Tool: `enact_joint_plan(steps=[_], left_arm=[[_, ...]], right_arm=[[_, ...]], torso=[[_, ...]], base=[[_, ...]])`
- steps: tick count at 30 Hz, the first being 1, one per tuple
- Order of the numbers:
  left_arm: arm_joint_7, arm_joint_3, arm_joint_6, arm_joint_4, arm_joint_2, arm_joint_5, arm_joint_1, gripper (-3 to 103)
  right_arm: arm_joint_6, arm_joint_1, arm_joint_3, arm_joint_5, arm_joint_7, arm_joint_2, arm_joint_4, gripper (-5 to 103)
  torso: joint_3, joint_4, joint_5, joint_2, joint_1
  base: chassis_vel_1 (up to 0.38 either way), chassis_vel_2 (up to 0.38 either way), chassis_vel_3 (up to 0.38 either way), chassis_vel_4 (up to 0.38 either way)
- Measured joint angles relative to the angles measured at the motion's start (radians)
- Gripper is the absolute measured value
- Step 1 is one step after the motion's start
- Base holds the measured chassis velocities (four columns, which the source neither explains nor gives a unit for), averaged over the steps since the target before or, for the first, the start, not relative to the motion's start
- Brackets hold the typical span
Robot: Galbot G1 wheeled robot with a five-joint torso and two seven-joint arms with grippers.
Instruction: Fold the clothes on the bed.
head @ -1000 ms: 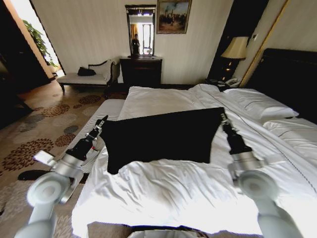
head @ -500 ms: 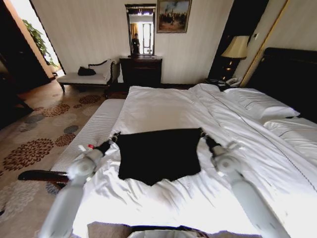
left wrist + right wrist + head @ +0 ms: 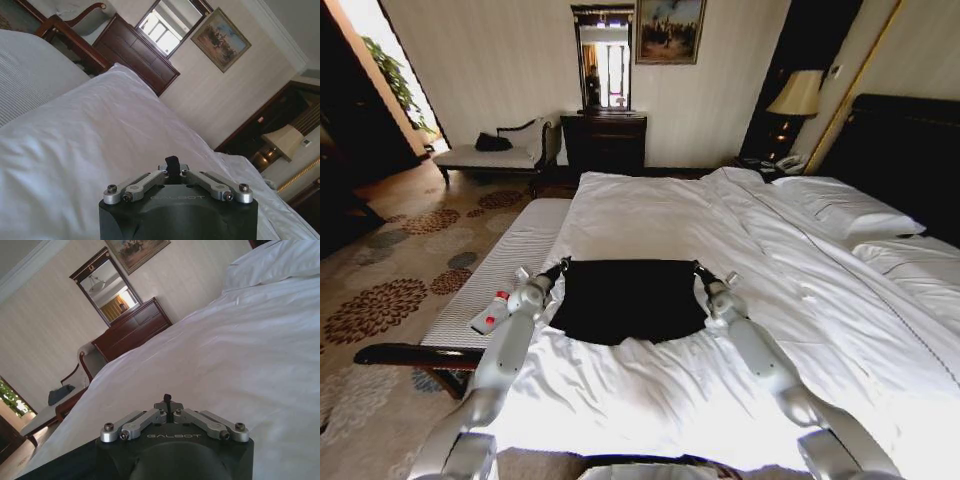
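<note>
Lying flat in the middle of the head view, a little left of centre, the black T-shirt (image 3: 630,298) sits on the white sheet of the bed (image 3: 650,395), its far edge straight and taut between the two grippers while its near edge curves and sags toward the lower part of the frame. The left gripper (image 3: 560,268) meets the shirt's far left corner and the right gripper (image 3: 700,270) meets its far right corner, both arms reaching up from the bottom of the picture. In the left wrist view the left gripper's fingers (image 3: 172,165) are drawn together with a small tab of dark cloth between them, so it appears to be pinching the shirt; in the right wrist view the fingers (image 3: 167,399) are likewise drawn together, though whether cloth lies between them cannot be told, and black fabric shows at the lower left of that frame. The step in hand looks like bringing a held edge down to lay the shirt out. To do it well, both corners should travel level and at the same pace, so the edge stays straight and the cloth does not skew; the pinch should hold until the edge lies down square, with the fabric kept low to avoid dragging the sheet into wrinkles. To the left, a striped bench (image 3: 495,272) carries a small white bottle (image 3: 490,312), well apart from the shirt.
</note>
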Motion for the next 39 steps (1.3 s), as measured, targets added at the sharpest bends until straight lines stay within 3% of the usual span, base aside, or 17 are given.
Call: enact_joint_plan(steps=[7,12,19,23,33,39], left_arm=[[0.041,0.011,-0.052,0.007,-0.021,0.034,0.024,2],[0.123,0.021,-0.115,0.023,-0.032,0.033,0.045,2],[0.176,0.014,-0.118,-0.03,0.005,-0.02,0.093,2],[0.24,-0.005,-0.118,-0.09,0.049,-0.054,0.151,2],[0.283,-0.06,-0.115,-0.214,0.056,-0.08,0.267,2],[0.291,-0.072,-0.115,-0.229,0.07,-0.072,0.308,2]], right_arm=[[0.022,0.012,0.001,-0.016,-0.015,0.036,-0.027,1],[0.045,0.004,0.02,-0.001,-0.02,0.039,-0.001,1],[0.015,-0.088,0.046,0.102,-0.015,-0.012,0.17,1],[0.01,-0.195,0.064,0.138,-0.033,-0.068,0.284,1],[0.039,-0.33,0.098,0.164,-0.073,-0.074,0.363,1],[0.061,-0.375,0.118,0.166,-0.083,-0.059,0.406,1]], torso=[[0.0,-0.0005,0.0001,0.0,0.0],[0.0,-0.0003,0.0,0.0,0.0],[0.0,-0.0006,0.0001,0.0,0.0],[0.0,-0.0003,0.0,0.0,0.0],[0.0,-0.0005,0.0001,0.0,0.0],[0.0,-0.0002,0.0,0.0,0.0]], base=[[0.0,0.0,0.0,0.0],[0.0,0.0,0.0,0.0],[0.0,0.0,0.0,0.0],[0.0,0.0,0.0,0.0],[0.0,0.0,0.0,0.0],[0.0,0.0,0.0,0.0]])
